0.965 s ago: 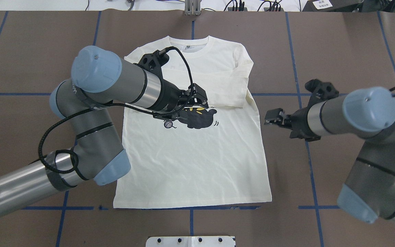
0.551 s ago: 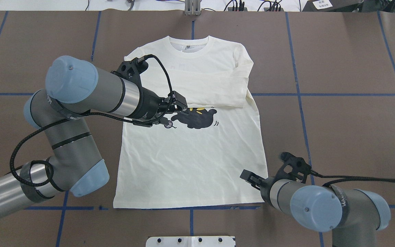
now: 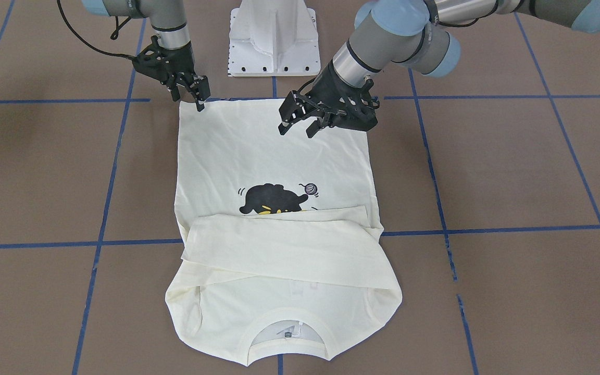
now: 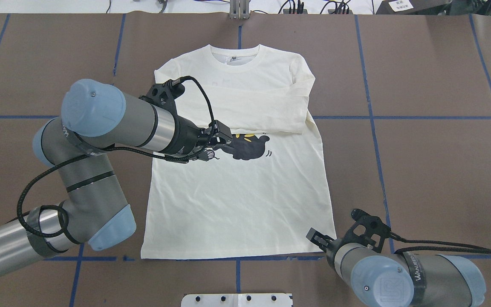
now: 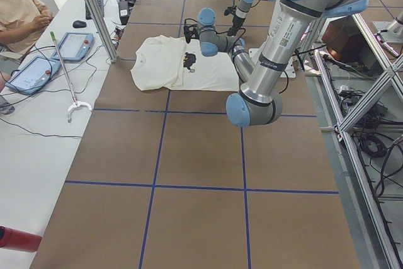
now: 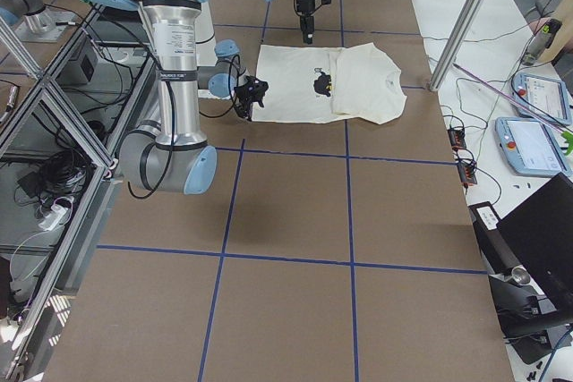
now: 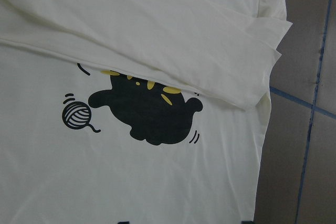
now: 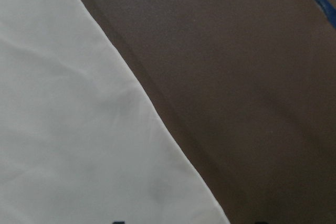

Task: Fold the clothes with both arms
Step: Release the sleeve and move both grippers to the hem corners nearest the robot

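Observation:
The cream shirt [image 3: 274, 156] [image 4: 237, 200] lies flat and front up on the brown table. Both sleeves [image 3: 284, 247] are folded across its chest and hide the top of the black cat print [image 4: 247, 147] [image 7: 147, 116]. My left gripper [image 3: 296, 127] [image 4: 222, 144] hangs open over the shirt's body beside the yarn ball, with nothing between its fingers. My right gripper [image 3: 186, 100] [image 4: 316, 238] is at the hem corner on my right side, open. Its wrist view shows the shirt's side edge [image 8: 63, 129] against bare table.
The white pedestal base [image 3: 274, 36] [image 4: 237, 299] stands at the near table edge by the hem. Blue tape lines [image 4: 441, 117] grid the table. A seated person [image 5: 22, 17], tablets [image 5: 34, 70] and cables lie beyond the collar end.
My right arm has swung from beside the shirt's right edge down to the hem corner. My left arm has moved only a little, still by the cat print.

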